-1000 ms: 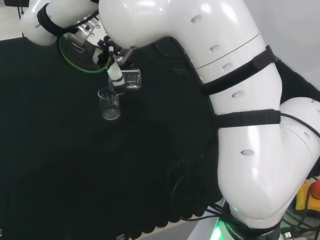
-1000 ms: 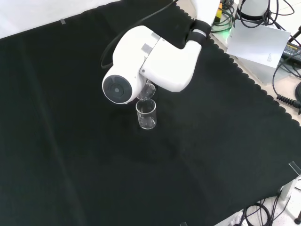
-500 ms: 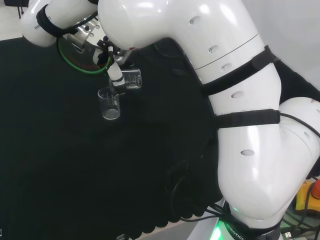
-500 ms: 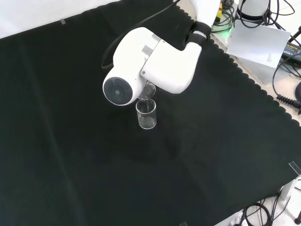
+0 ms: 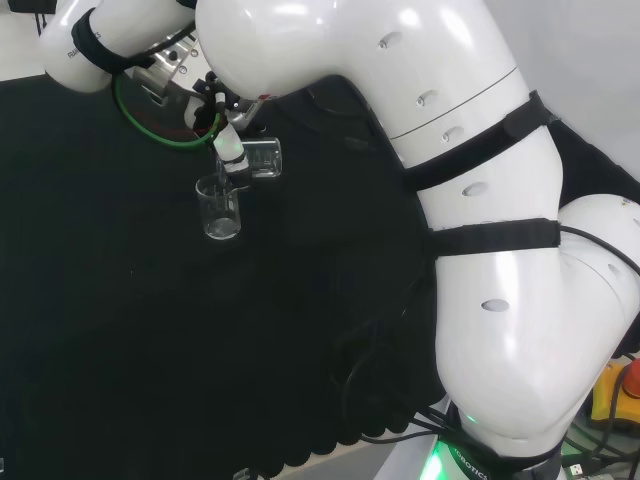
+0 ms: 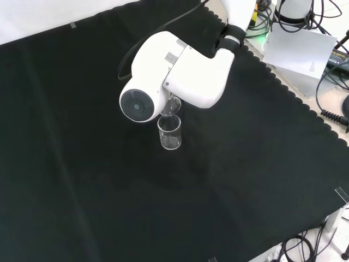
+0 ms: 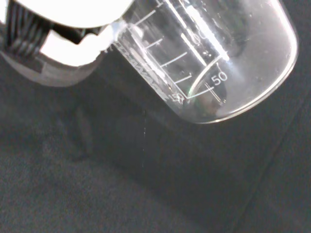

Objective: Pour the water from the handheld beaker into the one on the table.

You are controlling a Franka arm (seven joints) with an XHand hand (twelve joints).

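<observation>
Overhead, the head view shows the hand (image 5: 226,143) curled round a small clear handheld beaker (image 5: 262,158), tipped near horizontal with its mouth over the rim of the 2nd beaker (image 5: 219,209). That receiving beaker stands upright on the black-clothed surface (image 5: 120,330), just below and touching or nearly touching the tilted one; contact cannot be told.

Front view: the arm's white link (image 6: 174,76) covers the grasp; the standing beaker (image 6: 169,132) is plain beneath it.

Wrist view: the held beaker's wall (image 7: 214,58) with printed graduations sits close beside a white and grey part of the hand (image 7: 53,46). Little or no water is plainly visible in it.

Judgement: pour is well advanced, perhaps near done. Thin, rigid, light glassware, smooth and slippery, breakable if knocked rim to rim. Best held round the mid-wall, as now, clear of the lip.
</observation>
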